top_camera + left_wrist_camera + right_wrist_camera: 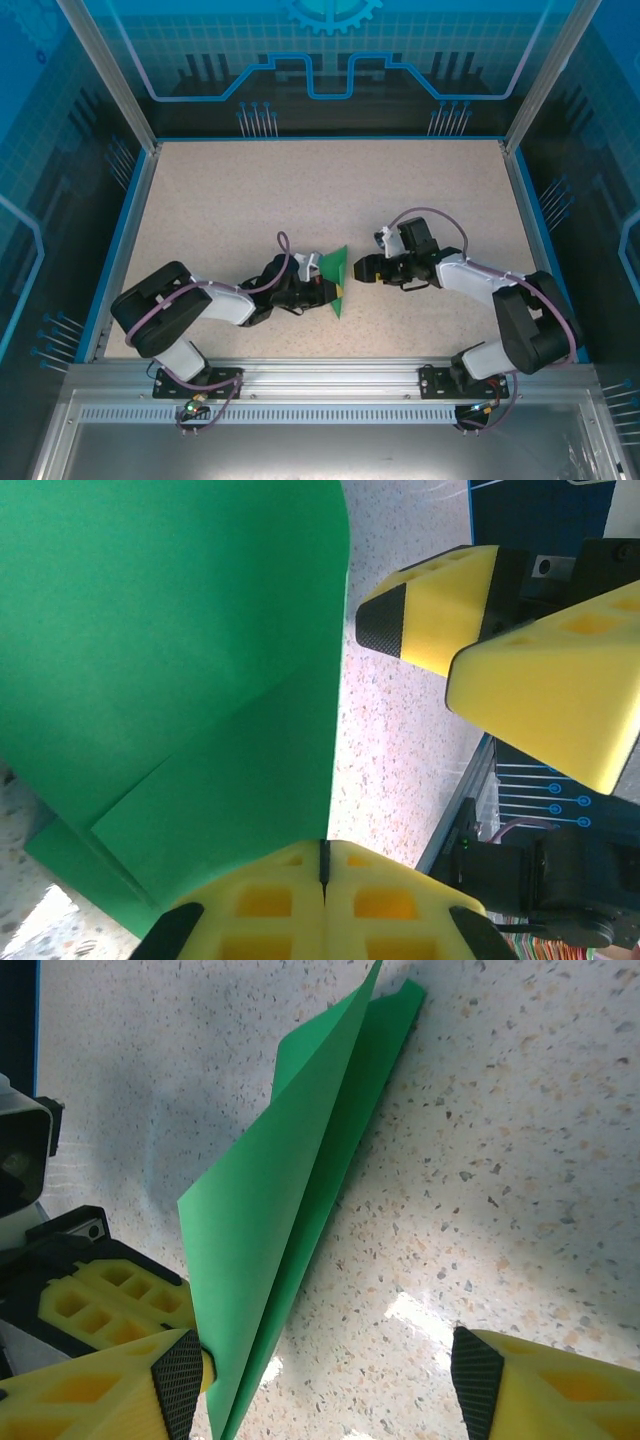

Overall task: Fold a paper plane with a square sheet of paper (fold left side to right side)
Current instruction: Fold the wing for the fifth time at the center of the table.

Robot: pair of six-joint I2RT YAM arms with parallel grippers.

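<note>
Left gripper (329, 291): pinches shut on the near edge of the folded green sheet of paper (337, 275), one flap raised off the speckled table (250, 190). Right gripper (359, 268): gapes wide just right of the sheet, apart from it.
</note>
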